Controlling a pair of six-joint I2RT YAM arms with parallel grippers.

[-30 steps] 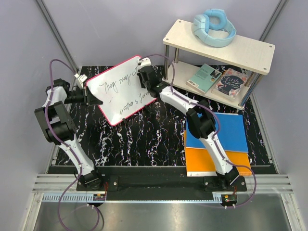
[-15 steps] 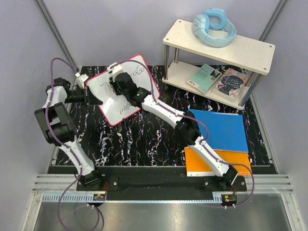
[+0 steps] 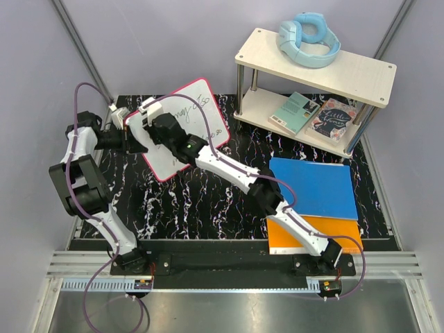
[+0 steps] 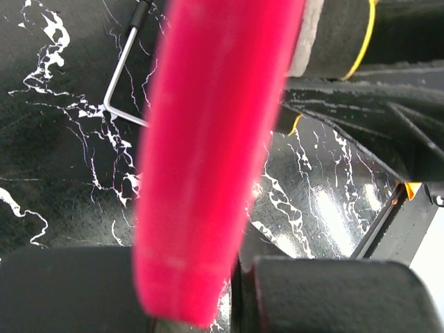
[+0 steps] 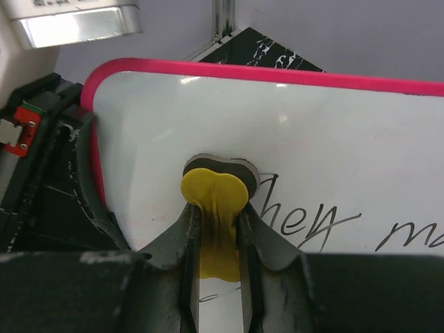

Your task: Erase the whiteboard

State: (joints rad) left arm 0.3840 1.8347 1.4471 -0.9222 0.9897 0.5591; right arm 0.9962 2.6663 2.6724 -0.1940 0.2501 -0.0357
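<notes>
1. Nearest us, the right arm reaches from its base at the near right, past the orange and blue flat rectangles, diagonally toward the far left of the table.
2. There the whiteboard [image 3: 203, 119] appears to sit at a tilt over the black marbled table [image 3: 208, 194]. The left gripper [image 3: 130, 141] holds its left edge, fingers clamped on the pink rim.
3. The right gripper [image 5: 217, 208] has its fingers closed on a small yellow eraser [image 5: 216, 186]. The eraser's grey face looks pressed to the board close to that held left edge.
4. Progress, as we judge it: the board around and to the left of the eraser is blank, and the near corner looks blank from above, so part of the job seems done.
5. Farther along, black handwriting [image 5: 305, 218] begins just right of the eraser and runs toward the far right corner. We judge that stretch is what is left to wipe.
</notes>
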